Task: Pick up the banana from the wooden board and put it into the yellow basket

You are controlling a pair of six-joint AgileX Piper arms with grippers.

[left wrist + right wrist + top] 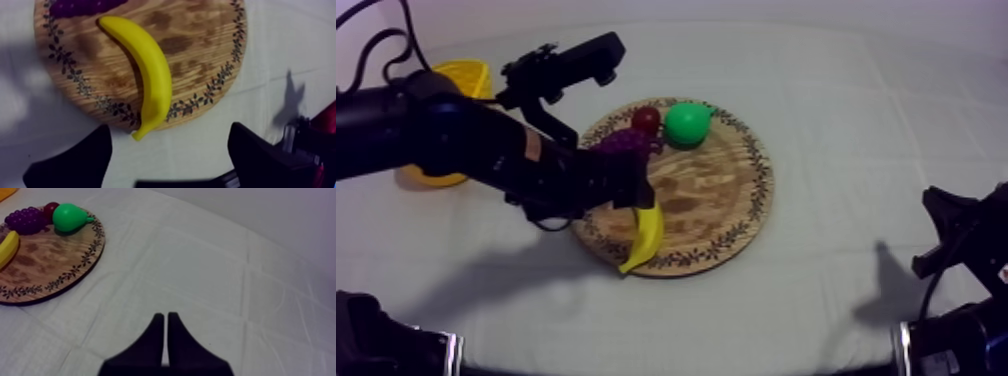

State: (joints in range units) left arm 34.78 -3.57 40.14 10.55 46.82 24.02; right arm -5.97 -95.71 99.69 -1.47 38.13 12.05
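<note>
Cloth (856,130) of grey-white covers the whole table, creased in faint fold lines that cross it like a grid and marked by soft shadows of the arms along the lower edge of the top view. The round wooden board (716,200), its rim ringed with a dark leaf pattern, sits at the centre of that frame.

The banana (646,235) lies on the board's lower left part, curved, with its lower tip reaching past the patterned rim over the cloth. At the board's upper edge stand the green pear (688,123), the small red fruit (645,119) just beside it and the purple grapes (626,142) to their left.

The left arm (466,140) reaches in from the upper left of the frame and ends over the board's left side, above the banana's upper end. In the left wrist view the left gripper (169,131) hangs over the banana (150,75), its two black fingers (75,160) spread wide with nothing between them.

The yellow basket (461,75) stands on the cloth at the upper left, partly hidden behind that arm.

The right arm (956,240) sits low at the lower right. The right gripper (165,317) has its fingers pressed together as a narrow wedge over bare cloth, well apart from the board (45,263).
</note>
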